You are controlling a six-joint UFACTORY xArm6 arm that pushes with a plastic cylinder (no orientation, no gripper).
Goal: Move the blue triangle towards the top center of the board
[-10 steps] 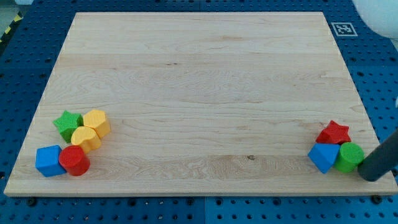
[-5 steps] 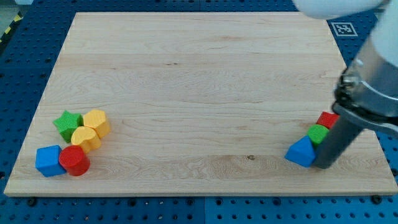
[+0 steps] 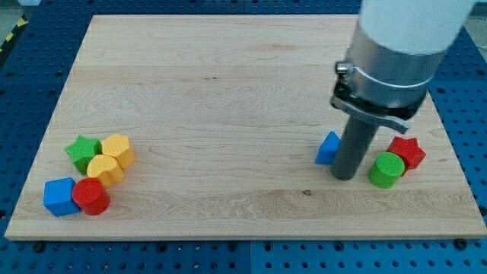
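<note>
The blue triangle [image 3: 328,148] lies on the wooden board [image 3: 228,91], right of centre, partly hidden by my rod. My tip [image 3: 345,176] rests on the board just to the right of the triangle and a little below it, touching or nearly touching it. The rod rises to a large grey and white arm body [image 3: 396,46] at the view's top right.
A green cylinder [image 3: 386,170] and a red star [image 3: 407,151] sit right of my tip. At the lower left are a green star [image 3: 82,151], two yellow blocks [image 3: 118,149] [image 3: 104,169], a blue cube [image 3: 59,196] and a red cylinder [image 3: 92,197].
My tip has swept from the lower right edge to the left and upward, pushing the blue triangle left and up. The green cylinder and red star shifted slightly and are now apart from the triangle.
</note>
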